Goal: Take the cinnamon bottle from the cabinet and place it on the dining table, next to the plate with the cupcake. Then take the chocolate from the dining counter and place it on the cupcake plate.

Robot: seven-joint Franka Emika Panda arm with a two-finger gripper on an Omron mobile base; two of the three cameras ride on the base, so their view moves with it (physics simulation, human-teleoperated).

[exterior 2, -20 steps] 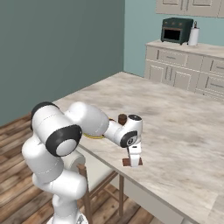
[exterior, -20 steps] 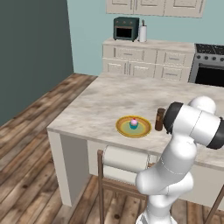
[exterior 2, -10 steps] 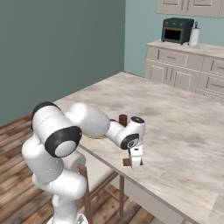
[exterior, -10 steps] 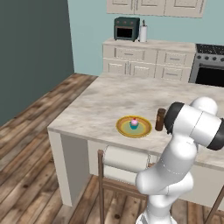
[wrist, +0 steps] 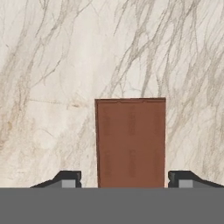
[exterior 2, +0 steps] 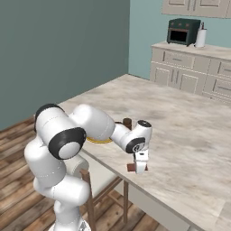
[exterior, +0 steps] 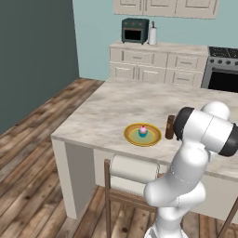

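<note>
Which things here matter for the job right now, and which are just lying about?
Job:
chocolate, between the open gripper fingertips
plate with cupcake
cinnamon bottle, beside the plate
dining table

Lying about:
toaster oven
white bottle
stove
chair

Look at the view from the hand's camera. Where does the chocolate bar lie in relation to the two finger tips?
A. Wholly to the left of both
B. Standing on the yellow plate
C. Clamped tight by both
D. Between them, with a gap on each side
D: the chocolate bar lies flat on the table between the finger tips, clear of each.
</note>
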